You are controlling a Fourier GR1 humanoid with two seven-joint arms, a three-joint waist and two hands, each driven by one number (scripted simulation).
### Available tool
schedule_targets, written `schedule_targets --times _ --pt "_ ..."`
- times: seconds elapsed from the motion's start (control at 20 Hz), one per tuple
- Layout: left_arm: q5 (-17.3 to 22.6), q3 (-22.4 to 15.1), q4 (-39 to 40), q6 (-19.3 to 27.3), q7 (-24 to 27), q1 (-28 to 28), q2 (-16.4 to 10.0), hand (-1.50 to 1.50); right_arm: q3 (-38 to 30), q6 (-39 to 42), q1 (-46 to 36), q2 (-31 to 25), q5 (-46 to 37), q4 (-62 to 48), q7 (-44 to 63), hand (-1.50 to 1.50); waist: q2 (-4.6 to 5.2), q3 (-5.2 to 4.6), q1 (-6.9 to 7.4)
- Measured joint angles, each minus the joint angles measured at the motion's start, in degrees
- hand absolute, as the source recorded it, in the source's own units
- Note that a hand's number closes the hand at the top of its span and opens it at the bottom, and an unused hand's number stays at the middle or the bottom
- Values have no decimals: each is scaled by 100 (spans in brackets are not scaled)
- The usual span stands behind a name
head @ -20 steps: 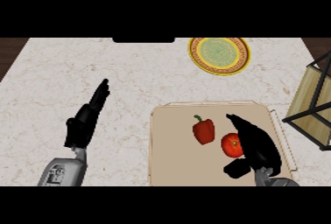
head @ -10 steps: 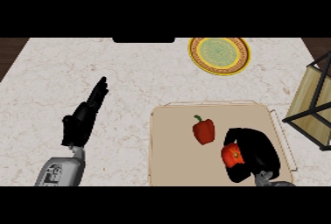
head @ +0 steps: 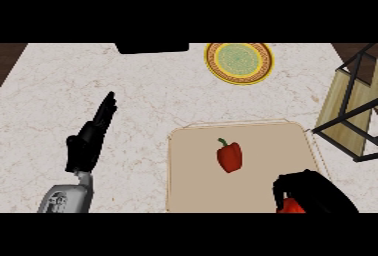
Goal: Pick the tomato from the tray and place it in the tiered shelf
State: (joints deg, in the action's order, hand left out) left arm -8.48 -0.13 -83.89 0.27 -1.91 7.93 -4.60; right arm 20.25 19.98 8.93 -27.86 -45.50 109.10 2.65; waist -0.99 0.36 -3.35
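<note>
Grasping the tomato (head: 291,206) in the right hand (head: 316,192), fingers curled over it so that only a red sliver shows, at the near right corner of the tray (head: 192,175). Pick seemingly made; cannot tell whether lifted clear. Carry and placing in the tiered shelf (head: 353,115) not yet done. Red bell pepper (head: 229,156) lying mid-tray, apart from the grasp. Likely calls for a rise over the tray's raised rim, then rightward to the shelf's dark frame at the right edge of the surface (head: 148,100). Resting open at the left, well apart: left hand (head: 92,140), fingers straight. Farther off, a yellow-rimmed plate (head: 238,62), out of that path
</note>
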Motion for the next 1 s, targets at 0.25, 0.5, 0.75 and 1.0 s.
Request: schedule_targets --times 0.25,0.5,0.75,1.0 --pt "47 103 -17 23 28 -118 -41 0 -480 -48 638 -799 937 313 -1824 150 -14 14 -171" --pt "77 201 -44 39 59 -204 -103 0 -1406 124 1208 -1222 2291 342 -3328 150 -16 12 -314" --pt "90 237 -79 40 103 -311 -129 0 -2724 365 1695 -1747 3585 -53 -4487 150 -17 -4 -345" --pt "118 190 -183 -15 77 -300 -119 0 -4215 395 2028 -2337 4850 -754 -4908 150 -10 -19 -258"
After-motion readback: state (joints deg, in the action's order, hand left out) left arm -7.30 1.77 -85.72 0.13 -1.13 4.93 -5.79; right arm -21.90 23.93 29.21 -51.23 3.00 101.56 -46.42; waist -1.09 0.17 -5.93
